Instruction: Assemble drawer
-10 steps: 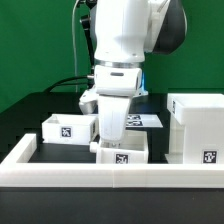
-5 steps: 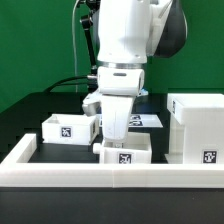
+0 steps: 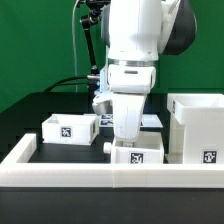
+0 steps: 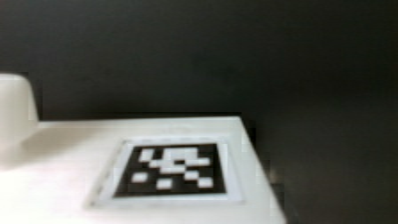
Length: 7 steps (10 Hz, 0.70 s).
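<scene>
White robot arm lowered onto a small white open-topped box (image 3: pixel 138 157) on the matt black tabletop (image 3: pixel 45 108)
The box stands near the middle, just behind the long white rail (image 3: pixel 60 176) along the near edge. The two-finger gripper (image 3: pixel 126 140) reaches down at its far wall, and whether the fingers are parted or closed on it cannot be told. A second small white tagged box (image 3: pixel 70 127) sits toward the exterior view's left, a tall white open case (image 3: pixel 198 125) toward its right. A plain green backdrop (image 3: pixel 35 50) closes the far side. The wrist view, blurred, shows a black-and-white tag (image 4: pixel 175 170) on a white face
</scene>
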### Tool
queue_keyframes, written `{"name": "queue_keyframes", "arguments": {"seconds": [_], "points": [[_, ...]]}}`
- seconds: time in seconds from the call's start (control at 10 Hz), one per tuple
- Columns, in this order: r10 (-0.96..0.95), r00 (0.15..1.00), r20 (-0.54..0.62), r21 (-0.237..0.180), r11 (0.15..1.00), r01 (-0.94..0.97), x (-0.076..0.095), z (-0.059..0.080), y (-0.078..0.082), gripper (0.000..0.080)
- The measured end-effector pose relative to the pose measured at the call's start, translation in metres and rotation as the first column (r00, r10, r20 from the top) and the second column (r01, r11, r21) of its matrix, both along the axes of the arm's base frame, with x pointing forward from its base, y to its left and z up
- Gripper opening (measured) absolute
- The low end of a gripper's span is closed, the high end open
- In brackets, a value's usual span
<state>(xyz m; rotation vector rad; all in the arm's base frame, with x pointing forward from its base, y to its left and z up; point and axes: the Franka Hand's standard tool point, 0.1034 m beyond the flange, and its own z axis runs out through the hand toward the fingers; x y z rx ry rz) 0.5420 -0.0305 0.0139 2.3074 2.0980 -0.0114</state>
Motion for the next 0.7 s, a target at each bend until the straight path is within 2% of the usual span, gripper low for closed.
{"name": "queue_keyframes", "arguments": {"seconds": [0.2, 0.3, 0.5, 0.7], "points": [[0.000, 1.000, 0.006, 0.052, 0.999, 0.000, -0.001, -0.001, -0.014, 0.0041], [-0.001, 1.000, 0.005, 0.061, 0.998, 0.001, -0.001, -0.002, -0.010, 0.0041], [0.006, 1.000, 0.002, 0.058, 0.998, -0.006, 0.000, -0.004, 0.001, 0.0041], [0.002, 1.000, 0.005, 0.058, 0.998, -0.002, -0.001, -0.005, -0.001, 0.0041]]}}
